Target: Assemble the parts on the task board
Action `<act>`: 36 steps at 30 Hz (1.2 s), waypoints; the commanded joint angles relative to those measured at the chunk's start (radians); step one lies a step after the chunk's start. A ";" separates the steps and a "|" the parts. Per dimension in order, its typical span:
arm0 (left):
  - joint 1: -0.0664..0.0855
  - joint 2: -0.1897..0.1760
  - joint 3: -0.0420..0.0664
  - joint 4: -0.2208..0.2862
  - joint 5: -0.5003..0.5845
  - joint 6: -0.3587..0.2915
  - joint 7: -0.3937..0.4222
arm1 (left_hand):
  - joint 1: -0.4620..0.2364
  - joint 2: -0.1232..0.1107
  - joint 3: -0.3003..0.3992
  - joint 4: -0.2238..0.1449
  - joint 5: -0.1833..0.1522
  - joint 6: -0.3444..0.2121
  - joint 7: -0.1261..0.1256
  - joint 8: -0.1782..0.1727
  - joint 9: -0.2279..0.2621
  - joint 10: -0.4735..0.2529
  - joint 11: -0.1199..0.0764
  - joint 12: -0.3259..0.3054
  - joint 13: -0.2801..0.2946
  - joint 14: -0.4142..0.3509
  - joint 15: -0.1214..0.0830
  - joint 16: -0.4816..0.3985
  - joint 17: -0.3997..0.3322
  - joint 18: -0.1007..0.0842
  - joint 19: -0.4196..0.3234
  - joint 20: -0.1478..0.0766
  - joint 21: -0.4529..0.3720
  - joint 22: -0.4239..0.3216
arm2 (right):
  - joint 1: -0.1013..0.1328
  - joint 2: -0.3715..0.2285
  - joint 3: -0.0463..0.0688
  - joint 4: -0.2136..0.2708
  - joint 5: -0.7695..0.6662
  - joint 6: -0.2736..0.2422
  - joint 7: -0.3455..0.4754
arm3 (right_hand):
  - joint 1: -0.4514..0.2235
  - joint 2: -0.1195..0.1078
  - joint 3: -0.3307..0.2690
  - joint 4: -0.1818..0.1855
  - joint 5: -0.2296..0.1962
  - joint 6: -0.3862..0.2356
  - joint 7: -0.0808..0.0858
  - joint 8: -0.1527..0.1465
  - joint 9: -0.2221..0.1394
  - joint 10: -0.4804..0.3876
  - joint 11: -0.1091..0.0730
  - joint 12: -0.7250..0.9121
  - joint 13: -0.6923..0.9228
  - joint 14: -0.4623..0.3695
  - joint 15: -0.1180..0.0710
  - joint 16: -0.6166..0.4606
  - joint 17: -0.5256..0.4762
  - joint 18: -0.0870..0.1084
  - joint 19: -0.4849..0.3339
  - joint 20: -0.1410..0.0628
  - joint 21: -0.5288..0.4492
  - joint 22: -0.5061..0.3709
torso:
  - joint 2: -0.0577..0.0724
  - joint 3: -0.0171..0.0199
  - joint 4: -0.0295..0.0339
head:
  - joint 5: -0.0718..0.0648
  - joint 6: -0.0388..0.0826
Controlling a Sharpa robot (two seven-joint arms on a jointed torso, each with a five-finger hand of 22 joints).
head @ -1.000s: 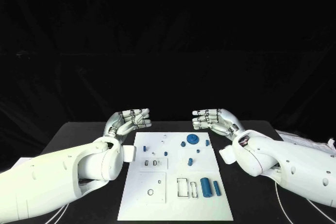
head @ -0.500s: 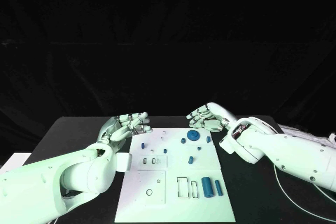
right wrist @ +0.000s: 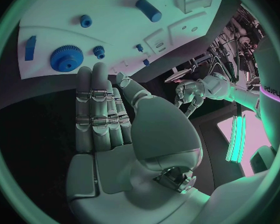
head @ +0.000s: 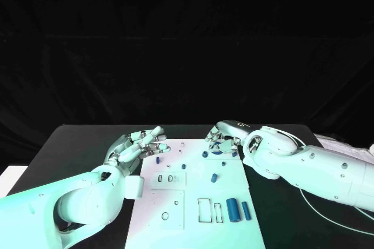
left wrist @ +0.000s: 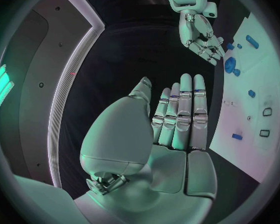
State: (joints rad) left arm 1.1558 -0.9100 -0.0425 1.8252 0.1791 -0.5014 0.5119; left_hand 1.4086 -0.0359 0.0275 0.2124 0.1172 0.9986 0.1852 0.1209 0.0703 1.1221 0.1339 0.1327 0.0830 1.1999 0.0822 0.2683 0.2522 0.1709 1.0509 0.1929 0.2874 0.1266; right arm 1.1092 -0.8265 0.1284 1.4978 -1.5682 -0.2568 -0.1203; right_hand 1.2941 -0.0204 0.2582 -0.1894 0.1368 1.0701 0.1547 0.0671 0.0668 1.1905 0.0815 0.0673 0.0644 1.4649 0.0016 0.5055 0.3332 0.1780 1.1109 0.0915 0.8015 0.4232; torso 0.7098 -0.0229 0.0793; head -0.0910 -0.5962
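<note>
Above the far end of the task board (head: pixel 195 200), the right hand (head: pixel 221 137) hangs over the big blue gear (right wrist: pixel 67 57), its fingers (right wrist: pixel 99 109) straight and close together, holding nothing. By the board's far left corner, the left hand (head: pixel 141 142) is empty too, fingers close together. Small blue parts (head: pixel 231 209) lie on the white board on the black worktop (head: pixel 66 146).
</note>
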 commanded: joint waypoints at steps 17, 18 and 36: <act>0.005 -0.002 0.006 0.023 0.006 0.043 -0.031 | -0.005 0.004 -0.012 -0.003 -0.003 0.002 0.006 -0.010 -0.001 -0.003 0.001 -0.006 -0.001 -0.003 -0.002 0.008 0.009 0.012 0.009 -0.002 0.003 0.000 | 0.009 0.030 0.001 -0.017 -0.140 0.114 -0.074 | 0.018 -0.064 0.087 0.097 -0.001 0.001 -0.007 -0.001 0.001 -0.015 0.003 -0.004 0.000 0.023 -0.005 0.430 0.357 -0.038 0.072 0.009 0.347 0.384 | 0.052 -0.0058 0.0224 | -0.013 0.015; 0.005 -0.002 0.006 0.023 0.006 0.043 -0.031 | -0.005 0.004 -0.012 -0.003 -0.003 0.002 0.006 -0.010 -0.001 -0.003 0.001 -0.006 -0.001 -0.003 -0.002 0.008 0.009 0.012 0.009 -0.002 0.003 0.000 | 0.009 0.032 0.001 -0.018 -0.141 0.117 -0.075 | 0.019 -0.065 0.090 0.100 -0.001 0.002 -0.007 -0.001 0.001 -0.015 0.003 -0.004 0.000 0.023 -0.005 0.444 0.371 -0.040 0.074 0.009 0.356 0.395 | 0.053 -0.0060 0.0236 | -0.015 0.015; 0.005 -0.002 0.006 0.017 0.006 0.048 -0.039 | -0.012 0.004 -0.023 -0.002 -0.003 -0.002 0.010 -0.015 -0.001 -0.008 0.004 -0.009 -0.002 -0.005 -0.001 0.013 0.018 0.011 0.010 -0.001 0.002 -0.001 | 0.009 0.051 0.001 -0.042 -0.168 0.139 -0.091 | 0.028 -0.068 0.110 0.121 0.001 0.010 -0.008 0.000 0.002 -0.011 0.002 -0.004 0.000 0.019 -0.005 0.509 0.429 -0.047 0.084 0.011 0.401 0.451 | 0.075 -0.0070 0.0298 | -0.024 0.015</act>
State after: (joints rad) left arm 1.1593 -0.9131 -0.0372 1.8416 0.1830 -0.4770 0.4732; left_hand 1.4034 -0.0304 0.0110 0.2123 0.1174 0.9947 0.1889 0.1115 0.0705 1.1183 0.1375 0.1272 0.0827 1.1997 0.0824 0.2759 0.2690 0.1710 1.0543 0.1895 0.2868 0.1264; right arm 1.1202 -0.7768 0.1300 1.4561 -1.7113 -0.1502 -0.1958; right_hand 1.3187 -0.0846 0.3684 -0.0742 0.1369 1.0757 0.1491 0.0671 0.0677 1.1768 0.0852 0.0686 0.0622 1.4648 0.0016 1.0104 0.7604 0.1465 1.1912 0.1004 1.1980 0.8719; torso 0.7795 -0.0301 0.1078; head -0.1139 -0.5810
